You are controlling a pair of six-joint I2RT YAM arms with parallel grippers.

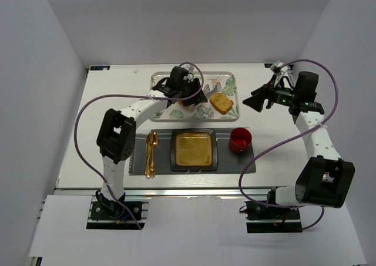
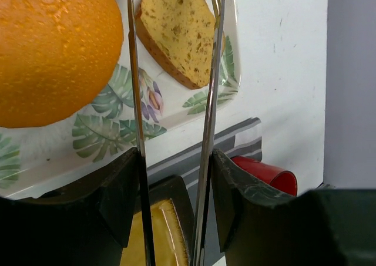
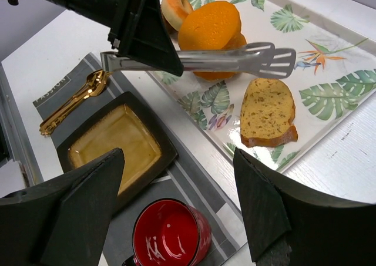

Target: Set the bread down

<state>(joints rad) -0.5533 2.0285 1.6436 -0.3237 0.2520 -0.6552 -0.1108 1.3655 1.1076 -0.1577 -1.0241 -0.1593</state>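
Jaws of the left gripper clamp the tongs; the right gripper gapes, empty. Bread lies on the tray beside the orange. 2 risks: tongs nudging the orange, thin slice slipping.

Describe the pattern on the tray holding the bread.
White tray printed with green tropical leaves and flowers; clearest in the right wrist view.

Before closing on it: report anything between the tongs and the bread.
Nothing visible does. The left tool holds the tongs, blades apart, tips by the bread on the tray; the orange lies off to one side.
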